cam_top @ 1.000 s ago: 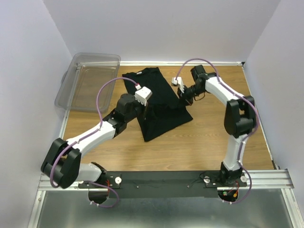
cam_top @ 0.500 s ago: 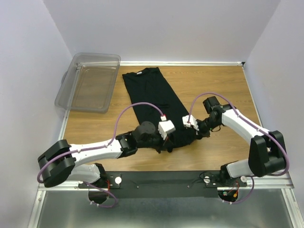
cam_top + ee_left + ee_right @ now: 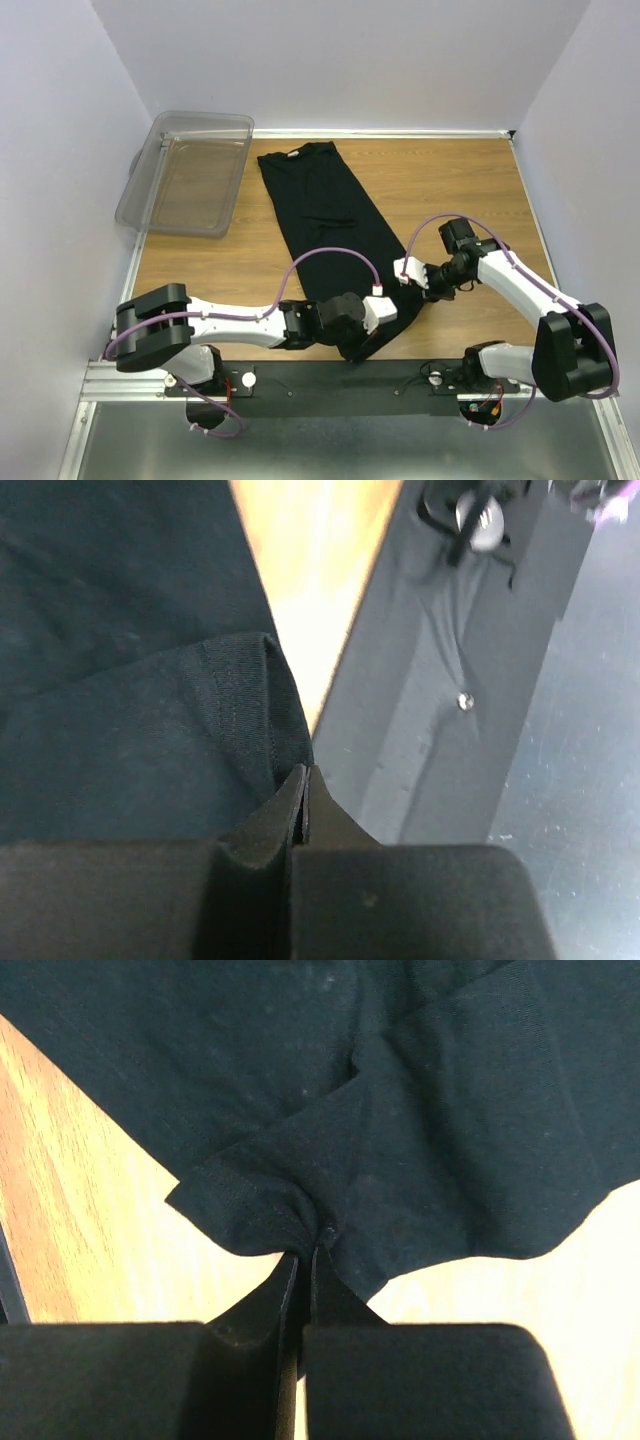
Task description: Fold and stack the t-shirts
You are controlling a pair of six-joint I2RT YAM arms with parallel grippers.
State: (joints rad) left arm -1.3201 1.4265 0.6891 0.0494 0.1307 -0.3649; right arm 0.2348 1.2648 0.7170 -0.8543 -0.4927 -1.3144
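A black t-shirt (image 3: 325,205) lay flat on the wooden table (image 3: 460,190). It was stretched out long and thin. Its neck end was at the far side, near a clear plastic bin (image 3: 185,175). Its bottom end was at the near side, close to the black rail (image 3: 330,378).

The left gripper (image 3: 303,778) was low at the near end of the shirt. Its fingers were pressed tight together, and they pinched the stitched bottom edge of the shirt. That edge was folded over just beside the fingers.

The right gripper (image 3: 303,1252) was just beside the left one, on the right side of the shirt. Its fingers were almost together, with only a thin slit between them. A corner of the shirt was bunched up right at their tips.
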